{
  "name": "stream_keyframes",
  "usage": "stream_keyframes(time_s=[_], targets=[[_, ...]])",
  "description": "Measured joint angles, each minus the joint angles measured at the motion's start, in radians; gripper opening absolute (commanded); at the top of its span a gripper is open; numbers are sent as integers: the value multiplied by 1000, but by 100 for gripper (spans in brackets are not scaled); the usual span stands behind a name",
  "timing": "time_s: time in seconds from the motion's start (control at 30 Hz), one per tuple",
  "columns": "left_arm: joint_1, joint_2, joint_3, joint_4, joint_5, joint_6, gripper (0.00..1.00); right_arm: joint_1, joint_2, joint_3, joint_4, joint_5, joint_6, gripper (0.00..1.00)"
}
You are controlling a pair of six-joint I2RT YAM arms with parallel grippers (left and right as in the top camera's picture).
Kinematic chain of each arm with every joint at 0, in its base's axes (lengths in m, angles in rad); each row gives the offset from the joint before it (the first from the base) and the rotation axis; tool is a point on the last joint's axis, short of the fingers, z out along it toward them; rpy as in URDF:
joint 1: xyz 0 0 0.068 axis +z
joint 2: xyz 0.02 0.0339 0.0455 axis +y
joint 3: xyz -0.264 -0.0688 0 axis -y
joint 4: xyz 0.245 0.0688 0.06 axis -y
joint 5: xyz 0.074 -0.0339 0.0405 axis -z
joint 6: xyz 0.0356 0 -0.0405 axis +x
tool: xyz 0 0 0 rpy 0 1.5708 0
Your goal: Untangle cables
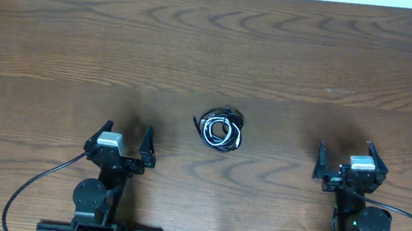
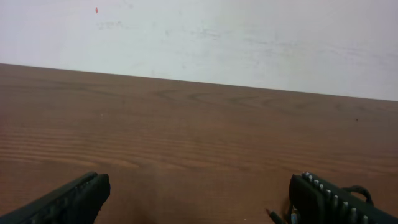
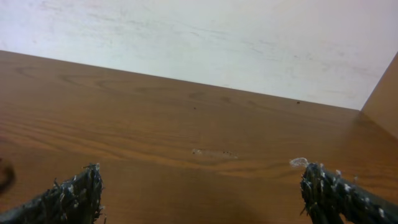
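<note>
- The cables (image 1: 220, 130) are seen as one small coil, black and white wound together, lying on the table (image 1: 198, 39) between the two arms and a little ahead of them.
- The left gripper (image 1: 126, 132) is spread wide and holds nothing; in its wrist view bare wood and, by the right finger, a bit of cable are seen between its fingers (image 2: 74, 199).
- The right gripper (image 1: 346, 152) is likewise wide apart and empty, with bare wood between its fingers (image 3: 68, 196).
- Neither gripper is touching the coil; both are parked well to either side of it, so the reach to the coil is judged to be the step in hand.
- One gripper is best brought over the outer rim of the coil, where a single loop can be pinched, not the dense middle.
- The other is best sent to a free plug end; from above the ends are too small to be told apart, so a closer look is needed first.
- The fingers should be lowered nearly to the wood before closing, since the cords are thin and lie flat.
- A slow, gentle pull apart is advised, as a knot could be tightened by a hard tug.
</note>
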Motion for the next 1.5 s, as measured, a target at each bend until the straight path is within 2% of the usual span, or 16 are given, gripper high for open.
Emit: stream_keyframes(time_s=[0.27,0.43,0.7,0.83,0.97,1.2,1.3,1.4,1.5], targets=[[0,0,-5,55,37,0,98,0,0,0,1,2,0,99],[0,0,19,242,168,-22,98,0,0,0,1,3,0,99],[0,0,338,246,315,-85,98,0,0,0,1,3,0,99],[0,19,544,98,319,-88,98,0,0,0,1,3,0,99],[0,140,792,-160,311,-90,98,0,0,0,0,3,0,99],[0,592,1378,-772,312,-96,98,0,2,0,2,4,0,99],[0,786,1600,-986,311,-103,98,0,2,0,2,6,0,99],[0,964,1767,-1179,311,-106,98,0,2,0,1,6,0,99],[0,1120,1850,-1333,311,-106,98,0,2,0,2,6,0,99]])
